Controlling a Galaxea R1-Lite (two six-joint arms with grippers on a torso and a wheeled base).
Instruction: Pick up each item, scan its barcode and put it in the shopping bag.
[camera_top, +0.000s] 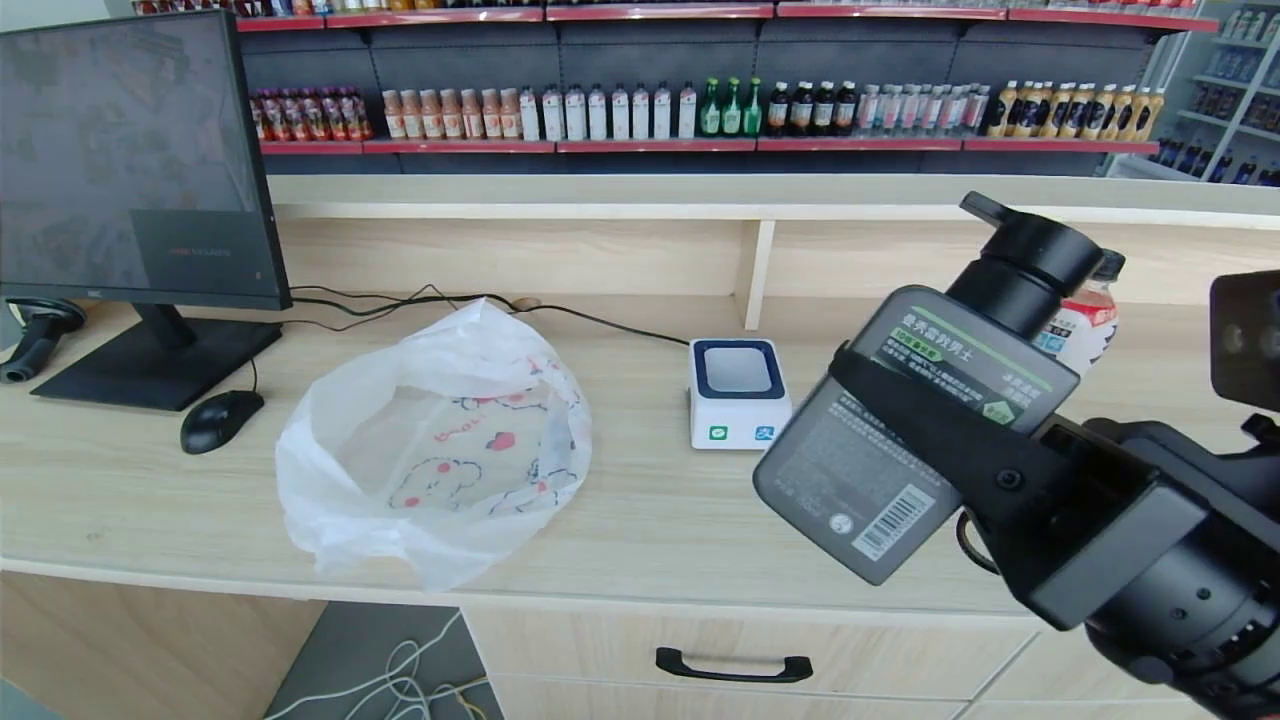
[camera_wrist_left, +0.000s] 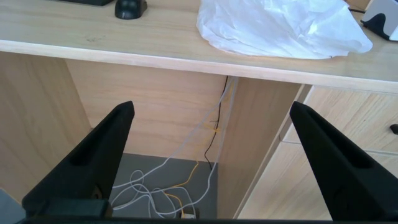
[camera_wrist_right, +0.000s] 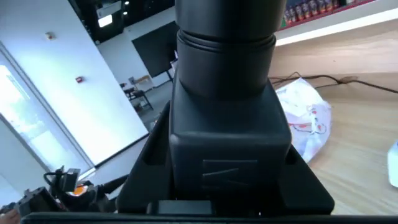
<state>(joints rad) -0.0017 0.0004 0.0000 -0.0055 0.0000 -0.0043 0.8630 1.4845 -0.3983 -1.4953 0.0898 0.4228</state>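
The right gripper (camera_top: 930, 420) pinches a dark grey square plastic pump bottle (camera_top: 850, 470), tilted near the white box scanner (camera_top: 738, 392), probably to present its barcode (camera_top: 893, 522). The left gripper (camera_wrist_left: 211, 109) is spread, holding nothing.

Head: high, looking down on counter (camera_top: 640, 530).
Left wrist: low, facing counter front.
Right wrist: close behind pump bottle (camera_wrist_right: 225, 118).
Shared: shopping bag (camera_top: 435, 445).

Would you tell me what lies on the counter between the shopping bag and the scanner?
Nothing: the head view shows bare counter between the shopping bag and the scanner, with only a black cable running to the scanner farther back.
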